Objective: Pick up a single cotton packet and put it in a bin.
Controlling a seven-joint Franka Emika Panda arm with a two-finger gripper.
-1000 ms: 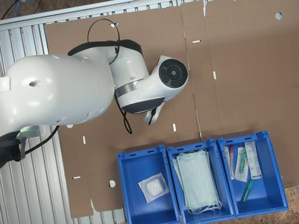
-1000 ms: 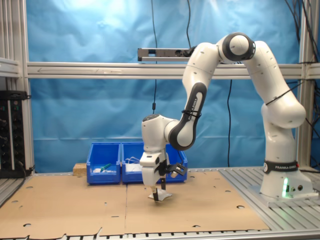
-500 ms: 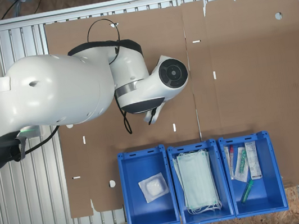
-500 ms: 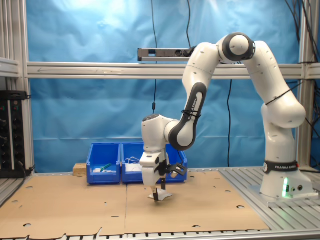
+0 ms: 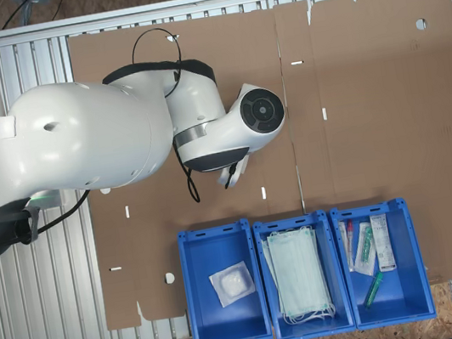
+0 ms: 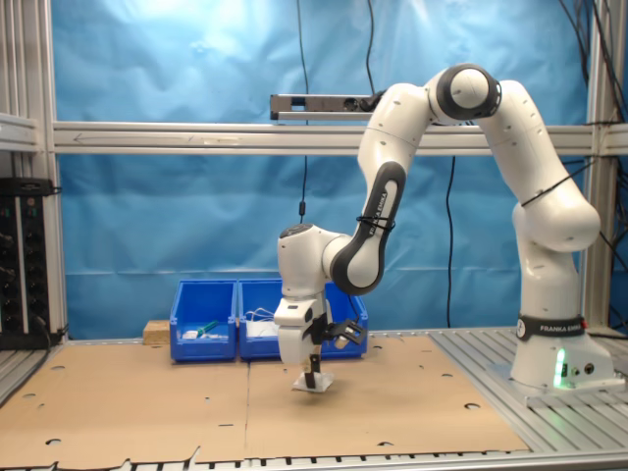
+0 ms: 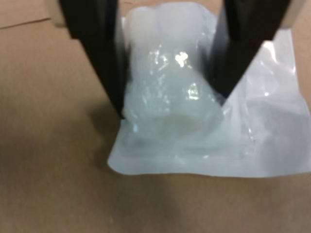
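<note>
Second exterior view on my end: arm (image 6: 392, 196) bent low over the cardboard sheet (image 6: 147, 402), blue bins (image 6: 206, 319) well behind it. Gripper (image 6: 313, 381) is pinched onto the cotton packet (image 7: 194, 121), just above the cardboard.

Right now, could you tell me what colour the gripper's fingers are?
Black, seen best in the wrist view: the fingers pinch the cotton packet.

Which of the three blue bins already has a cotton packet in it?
The blue rectangular plastic bin at the first exterior view's left end of the row holds a clear square cotton packet; the middle one holds pale green masks, the other syringes.
</note>
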